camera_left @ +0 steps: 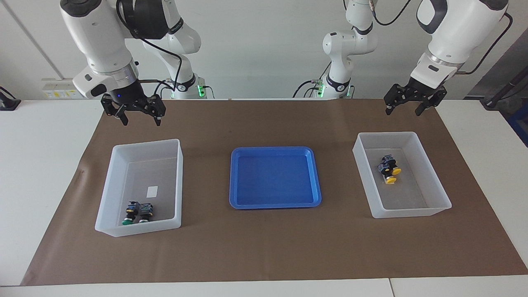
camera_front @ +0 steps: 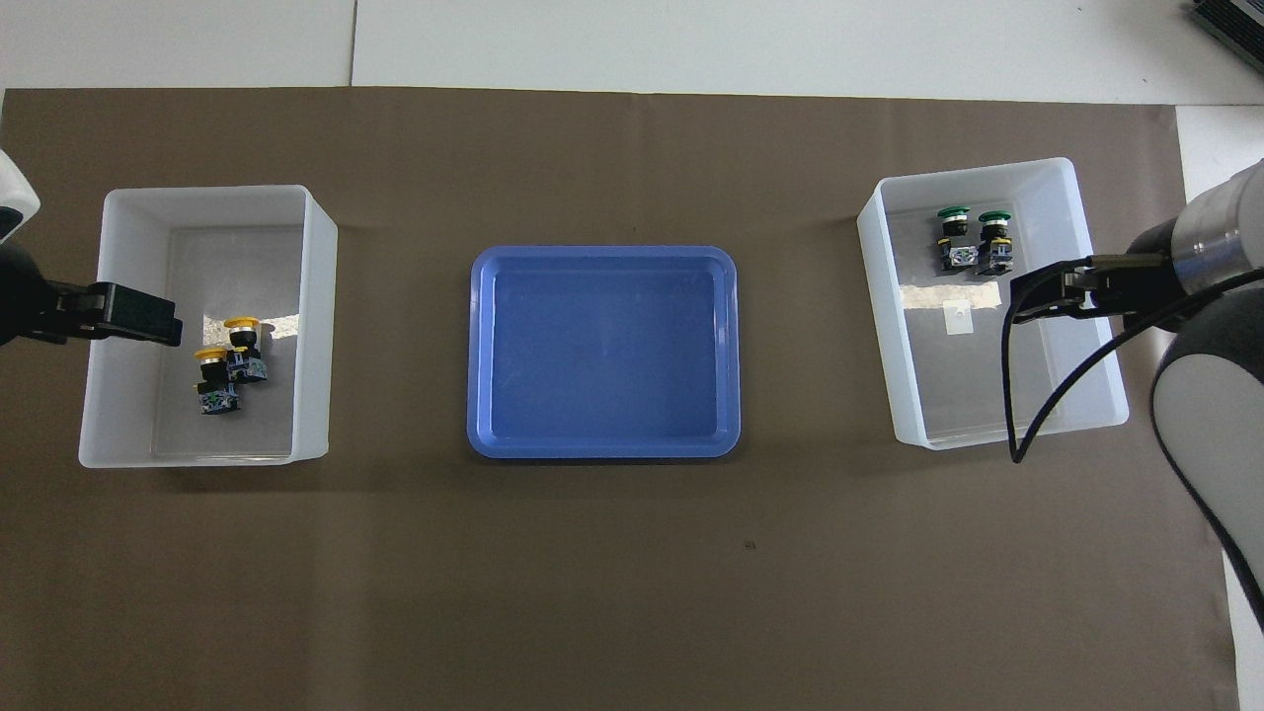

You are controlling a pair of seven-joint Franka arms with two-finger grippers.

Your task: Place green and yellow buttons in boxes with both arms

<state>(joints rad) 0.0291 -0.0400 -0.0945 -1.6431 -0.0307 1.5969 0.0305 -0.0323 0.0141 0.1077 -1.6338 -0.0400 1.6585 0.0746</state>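
Right hand (camera_left: 140, 116): raised in the air at the right arm's end of the surface, over the green-button box; fingers apart, holding nothing.
Green-button box (camera_left: 108, 192): translucent white, at the right arm's end, with a small white label on its floor.
Green buttons (camera_left: 138, 213): two, lying side by side and touching, in the corner of that box farthest from the robots (caps pointing away from the robots).
Blue tray (camera_left: 275, 203): shallow, mid-surface, between the two boxes and apart from both.
Yellow-button box (camera_left: 429, 165): translucent white, at the left arm's end.
Yellow buttons (camera_left: 389, 168): two, close together on that box's floor, around the middle.
Left hand (camera_left: 405, 108): raised over the yellow-button box; fingers spread, holding nothing.
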